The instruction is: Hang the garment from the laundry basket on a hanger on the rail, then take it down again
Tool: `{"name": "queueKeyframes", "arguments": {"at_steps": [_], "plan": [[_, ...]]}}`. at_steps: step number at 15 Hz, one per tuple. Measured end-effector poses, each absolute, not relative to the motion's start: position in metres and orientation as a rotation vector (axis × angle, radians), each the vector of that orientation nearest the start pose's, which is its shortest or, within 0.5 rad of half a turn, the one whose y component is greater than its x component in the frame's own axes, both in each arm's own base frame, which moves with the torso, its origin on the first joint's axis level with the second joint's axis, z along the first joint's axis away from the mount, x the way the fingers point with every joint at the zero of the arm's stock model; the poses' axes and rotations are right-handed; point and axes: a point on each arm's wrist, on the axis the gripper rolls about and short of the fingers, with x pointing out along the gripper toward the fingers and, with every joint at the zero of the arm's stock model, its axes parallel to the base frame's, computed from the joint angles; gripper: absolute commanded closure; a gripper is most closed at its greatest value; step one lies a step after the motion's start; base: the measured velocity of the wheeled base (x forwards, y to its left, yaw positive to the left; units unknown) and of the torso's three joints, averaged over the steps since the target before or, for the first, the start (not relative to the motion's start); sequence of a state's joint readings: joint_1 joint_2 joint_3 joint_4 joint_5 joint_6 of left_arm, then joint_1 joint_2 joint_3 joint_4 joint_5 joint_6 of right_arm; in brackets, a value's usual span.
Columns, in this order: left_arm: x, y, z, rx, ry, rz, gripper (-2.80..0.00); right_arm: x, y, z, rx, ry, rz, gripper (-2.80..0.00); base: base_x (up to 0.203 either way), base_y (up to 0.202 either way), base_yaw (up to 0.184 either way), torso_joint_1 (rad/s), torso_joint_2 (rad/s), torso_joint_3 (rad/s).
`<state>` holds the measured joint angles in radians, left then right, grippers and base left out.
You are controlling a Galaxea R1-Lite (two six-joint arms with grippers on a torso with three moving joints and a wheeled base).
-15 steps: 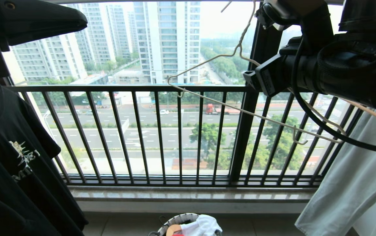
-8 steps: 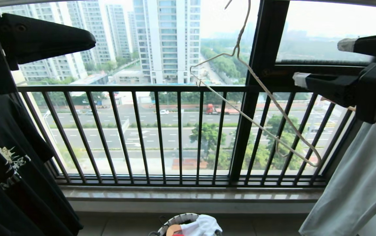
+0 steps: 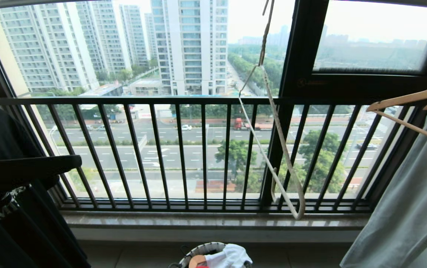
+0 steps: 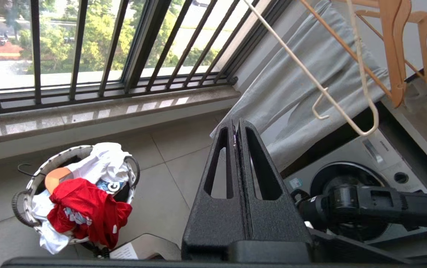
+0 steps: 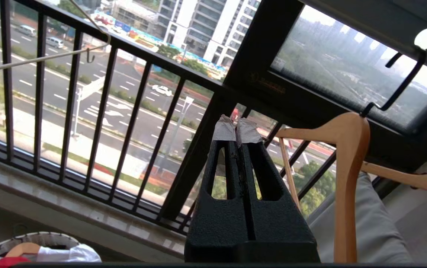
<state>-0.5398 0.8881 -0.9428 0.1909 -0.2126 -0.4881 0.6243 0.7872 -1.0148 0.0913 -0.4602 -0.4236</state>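
Wire hanger (image 3: pixel 273 141) hangs edge-on, centre-right of the head view, its hook running out of the top of frame, so the rail itself isn't visible. It's bare, nothing draped on it. It hangs steeply tilted, low end down by the window sill (image 3: pixel 213 219), prob. because nothing is steadying it.

Left gripper (image 4: pixel 237 128) sits centre of the left wrist view, fingers pressed flat together, nothing between them. It points nearly level, w/ the laundry basket (image 4: pixel 22 208) at lower left of that frame. Red garment (image 4: pixel 87 212) is still in the basket, bunched on top and spilling over the near rim, white cloth (image 4: pixel 102 163) behind it. So the pick hasn't been done.

Right gripper (image 5: pixel 237 130) is centre of the right wrist view, taped tips clamped shut, empty too. It aims up at the window, a bare wooden hanger (image 5: pixel 347 178) just beside it at right, the pale grey garment (image 5: pixel 362 230) behind.

In the head view the basket only peeks in at bottom centre; black T-shirt (image 3: pixel 1 141) fills the left edge. Neither gripper touches the wire hanger. My read: hanger's ready, next job is going down for the red shirt, and the jaws need opening first.
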Motion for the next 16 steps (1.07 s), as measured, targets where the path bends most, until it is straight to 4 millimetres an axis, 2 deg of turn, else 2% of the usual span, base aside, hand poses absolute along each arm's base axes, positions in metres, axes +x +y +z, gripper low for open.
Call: {"name": "queueKeyframes", "arguments": {"at_steps": [3,5,7,9,12,14,16], "plan": [[0.023,-0.016,0.272,-0.383,0.211,-0.6,0.0,0.001,-0.01,0.313,-0.329,-0.181,-0.014,0.0,0.0,0.0,0.0,0.0,0.0,0.0],[-0.007,-0.001,0.254,-0.358,0.126,-0.449,0.0,-0.023,-0.019,0.3,-0.3,-0.214,-0.129,0.0,0.0,0.0,0.0,0.0,0.0,0.0],[-0.03,0.003,0.242,-0.351,0.042,-0.267,0.0,-0.042,-0.022,0.288,-0.29,-0.2,-0.249,0.0,0.0,0.0,0.0,0.0,0.0,0.0],[-0.047,0.001,0.228,-0.335,-0.025,-0.155,0.0,-0.058,-0.025,0.274,-0.281,-0.18,-0.321,0.0,0.0,0.0,0.0,0.0,0.0,0.0],[-0.061,-0.001,0.189,-0.221,-0.062,-0.101,0.0,-0.066,-0.028,0.252,-0.158,-0.124,-0.434,0.0,0.0,0.0,0.0,0.0,0.0,0.0],[-0.062,-0.001,0.163,-0.11,-0.056,-0.077,0.0,-0.064,-0.029,0.237,-0.144,-0.045,-0.519,0.0,0.0,0.0,0.0,0.0,0.0,0.0],[-0.061,0.0,0.147,-0.071,-0.05,-0.03,0.0,-0.064,-0.027,0.233,-0.146,-0.023,-0.589,0.0,0.0,0.0,0.0,0.0,0.0,0.0]]}}
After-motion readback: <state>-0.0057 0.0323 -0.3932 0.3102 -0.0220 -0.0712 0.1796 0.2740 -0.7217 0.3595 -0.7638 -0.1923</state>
